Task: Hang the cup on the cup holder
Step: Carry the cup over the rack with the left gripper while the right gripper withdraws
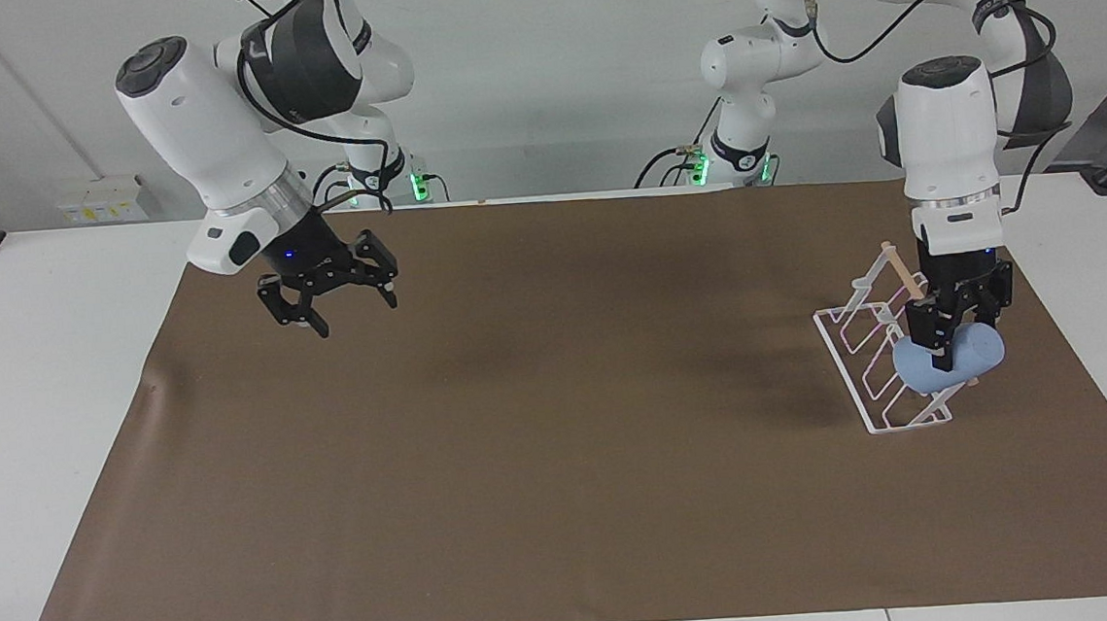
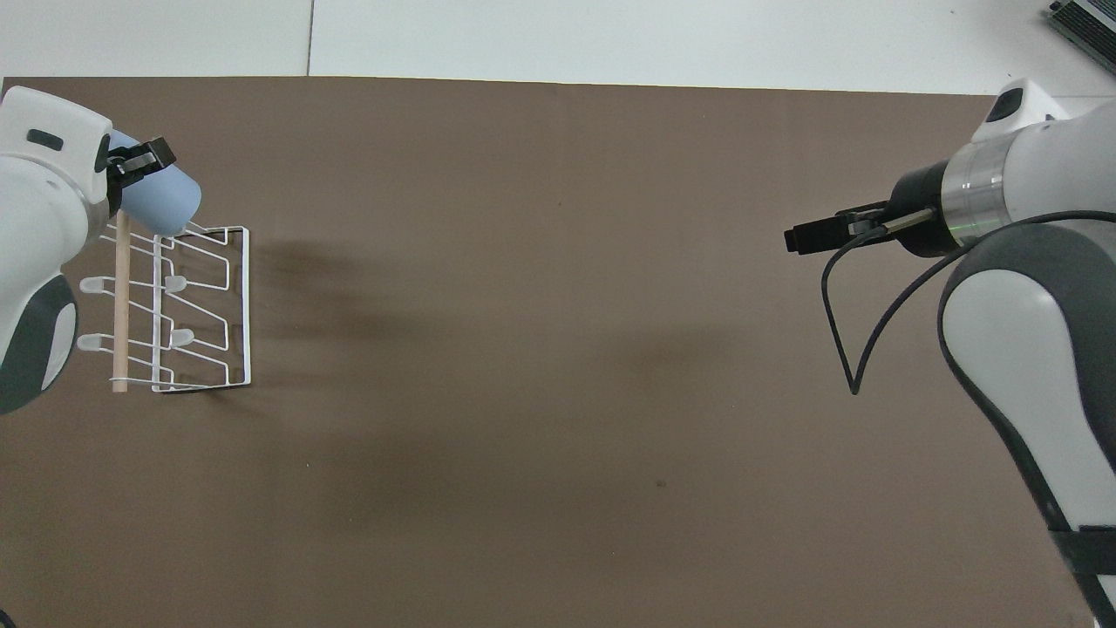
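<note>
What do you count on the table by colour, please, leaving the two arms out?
Light blue: 1, the cup, held sideways by the left gripper over the rack's end farthest from the robots.
White: 1, the wire cup holder with its wooden dowel.
Brown: 1, the table mat.
Total: 3.

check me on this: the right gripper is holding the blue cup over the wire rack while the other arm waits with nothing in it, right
Wrong arm. In the facing view the left gripper holds the blue cup over the wire rack; the right gripper hangs open, holding nothing, over the brown mat.
</note>
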### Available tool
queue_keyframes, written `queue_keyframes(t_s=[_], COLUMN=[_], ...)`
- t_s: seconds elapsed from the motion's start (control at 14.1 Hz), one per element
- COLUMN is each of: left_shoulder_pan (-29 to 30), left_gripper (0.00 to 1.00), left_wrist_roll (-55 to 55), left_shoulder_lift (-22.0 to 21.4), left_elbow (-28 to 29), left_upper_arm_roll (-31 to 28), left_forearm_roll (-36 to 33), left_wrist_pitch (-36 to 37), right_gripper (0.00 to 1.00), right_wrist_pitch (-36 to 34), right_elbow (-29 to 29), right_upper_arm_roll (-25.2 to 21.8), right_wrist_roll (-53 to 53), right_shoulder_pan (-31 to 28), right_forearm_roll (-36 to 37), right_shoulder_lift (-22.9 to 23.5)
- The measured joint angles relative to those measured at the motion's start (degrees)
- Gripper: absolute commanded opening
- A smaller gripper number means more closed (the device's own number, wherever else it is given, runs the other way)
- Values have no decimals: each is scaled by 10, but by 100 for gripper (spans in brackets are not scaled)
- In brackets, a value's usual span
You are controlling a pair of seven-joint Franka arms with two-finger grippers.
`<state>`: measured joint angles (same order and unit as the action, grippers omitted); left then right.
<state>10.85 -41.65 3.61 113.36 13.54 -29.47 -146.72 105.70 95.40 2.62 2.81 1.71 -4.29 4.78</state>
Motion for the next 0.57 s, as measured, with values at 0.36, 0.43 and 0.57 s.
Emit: queue_keyframes(t_s=[0.36, 0.43, 0.57], left_shoulder_pan=[0, 0, 0], left_gripper=[0, 30, 100], left_wrist_roll=[0, 0, 0], left_shoulder_lift=[-6, -9, -13], left_elbow=[22, 26, 33], left_upper_arm_roll=[0, 1, 1], left_forearm_roll=[-3, -4, -4], left_wrist_pitch=[-2, -2, -2], right_gripper=[100, 100, 100], right_wrist_pitch=[-45, -49, -63], right_elbow=[-2, -2, -6], right_upper_arm_roll=[-13, -13, -13], right_wrist_roll=[-93, -112, -130], right_shoulder_pan=[0, 0, 1], right_forearm_roll=[41, 42, 43], right_shoulder_lift=[0, 0, 0])
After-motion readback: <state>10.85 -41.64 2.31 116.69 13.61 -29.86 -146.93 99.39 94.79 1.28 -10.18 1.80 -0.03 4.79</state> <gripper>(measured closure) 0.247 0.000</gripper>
